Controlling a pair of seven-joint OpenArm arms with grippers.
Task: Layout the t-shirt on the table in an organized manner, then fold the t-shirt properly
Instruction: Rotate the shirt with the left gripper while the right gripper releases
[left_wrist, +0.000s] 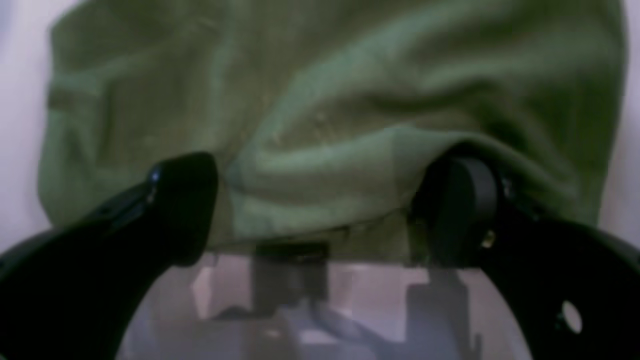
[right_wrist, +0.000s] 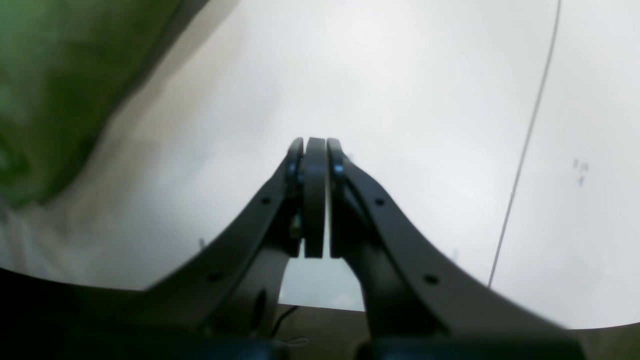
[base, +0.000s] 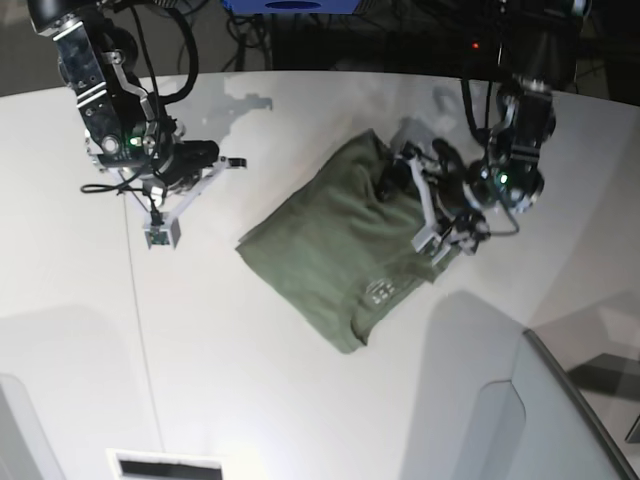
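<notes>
On the base view's left, the right gripper (base: 232, 161) is clenched on nothing above the bare white desk (base: 200, 330), well apart from the t-shirt (base: 335, 245). The green shirt lies folded mid-desk. At its right edge, the left gripper (base: 415, 190) spreads wide, released, fingers (left_wrist: 185, 200) straddling rumpled cloth.

Dark floor (base: 320, 45) beyond far edge, upper frame; black cables (base: 240, 40) tangled there. Blue box (base: 290, 5) at top centre. Grey angled panel (base: 580, 420) lower right. Bright glare lower centre.
</notes>
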